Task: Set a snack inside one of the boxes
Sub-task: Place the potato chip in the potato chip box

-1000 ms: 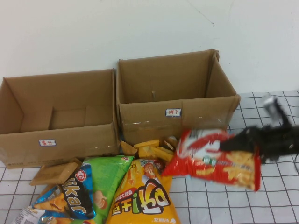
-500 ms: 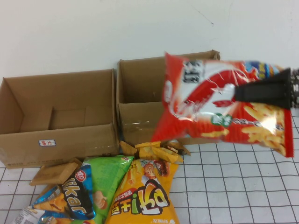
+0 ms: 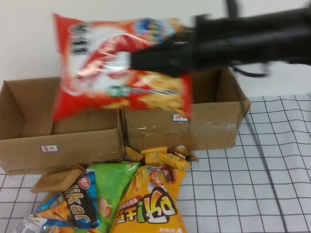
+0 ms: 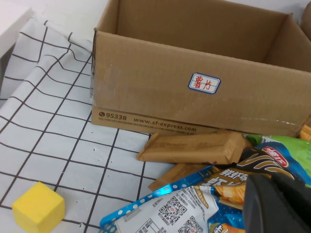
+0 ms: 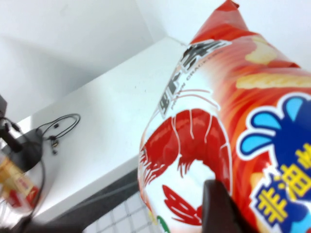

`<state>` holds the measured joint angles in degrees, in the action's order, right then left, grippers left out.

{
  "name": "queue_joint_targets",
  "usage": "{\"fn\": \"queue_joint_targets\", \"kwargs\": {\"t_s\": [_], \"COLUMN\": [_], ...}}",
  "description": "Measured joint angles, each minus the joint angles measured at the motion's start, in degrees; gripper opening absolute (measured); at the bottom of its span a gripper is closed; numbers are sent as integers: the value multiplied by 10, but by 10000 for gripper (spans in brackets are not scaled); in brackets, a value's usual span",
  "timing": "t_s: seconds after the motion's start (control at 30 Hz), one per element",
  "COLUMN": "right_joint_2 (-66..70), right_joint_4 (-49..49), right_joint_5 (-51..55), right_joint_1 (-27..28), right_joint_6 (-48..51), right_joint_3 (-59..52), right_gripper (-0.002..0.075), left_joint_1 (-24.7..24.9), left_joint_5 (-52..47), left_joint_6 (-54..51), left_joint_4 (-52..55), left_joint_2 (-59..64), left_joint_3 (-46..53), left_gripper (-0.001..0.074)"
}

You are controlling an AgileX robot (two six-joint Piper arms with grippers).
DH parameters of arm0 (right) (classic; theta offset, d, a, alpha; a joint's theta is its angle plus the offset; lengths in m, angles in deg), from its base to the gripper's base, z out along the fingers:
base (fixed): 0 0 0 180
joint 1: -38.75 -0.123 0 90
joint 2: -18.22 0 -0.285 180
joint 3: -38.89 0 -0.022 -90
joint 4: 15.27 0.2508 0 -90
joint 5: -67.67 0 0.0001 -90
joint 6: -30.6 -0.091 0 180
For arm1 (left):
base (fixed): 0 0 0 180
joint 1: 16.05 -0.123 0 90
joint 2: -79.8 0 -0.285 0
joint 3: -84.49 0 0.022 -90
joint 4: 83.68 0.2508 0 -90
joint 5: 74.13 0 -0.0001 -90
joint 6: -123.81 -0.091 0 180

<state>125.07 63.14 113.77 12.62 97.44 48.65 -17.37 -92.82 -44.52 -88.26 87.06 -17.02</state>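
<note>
Gripping red snack bag [image 3: 112,68], right gripper [image 3: 141,60] above low box [image 3: 29,141], left gripper [image 4: 277,204] parked

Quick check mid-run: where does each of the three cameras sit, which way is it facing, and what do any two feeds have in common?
High view: raised on the robot's side, facing the wall; right end effector holds the red shrimp bag above the lower box.
Left wrist: low over the table, facing that box; left end effector shows.
Right wrist: angled upward along the bag; a finger shows.
Shared: high and left wrist both show the red-lettered label.
</note>
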Motion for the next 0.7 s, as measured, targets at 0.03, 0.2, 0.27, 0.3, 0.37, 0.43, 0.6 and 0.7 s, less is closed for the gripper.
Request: {"fn": "queue_joint_targets", "kwargs": {"t_s": [0.03, 0.2, 0.27, 0.3, 0.37, 0.43, 0.6, 0.7], "right_joint_2": [23, 131, 178, 201, 244, 282, 367, 403], "right_joint_4": [0, 21, 38, 45, 61, 77, 117, 148], "right_joint_5": [-12, -50, -57, -60, -66, -70, -92, -117], "right_joint_1": [-13, -54, -64, -67, -73, -76, -81, -81], "right_joint_6": [3, 11, 13, 13, 15, 16, 18, 33], "right_joint_3": [27, 148, 197, 222, 268, 305, 377, 400], "right_gripper": [370, 370, 370, 369, 368, 367, 367, 367], "left_joint_1": [0, 0, 0, 0, 0, 0, 0, 0], "left_joint_5": [0, 0, 0, 0, 0, 0, 0, 0], "left_joint_6": [0, 0, 0, 0, 0, 0, 0, 0], "left_joint_4": [0, 0, 0, 0, 0, 0, 0, 0], "left_joint_2": [0, 0, 0, 0, 0, 0, 0, 0], "left_joint_3": [0, 0, 0, 0, 0, 0, 0, 0], "left_gripper": [-1, -1, -1, -1, -1, -1, -1, -1]}}
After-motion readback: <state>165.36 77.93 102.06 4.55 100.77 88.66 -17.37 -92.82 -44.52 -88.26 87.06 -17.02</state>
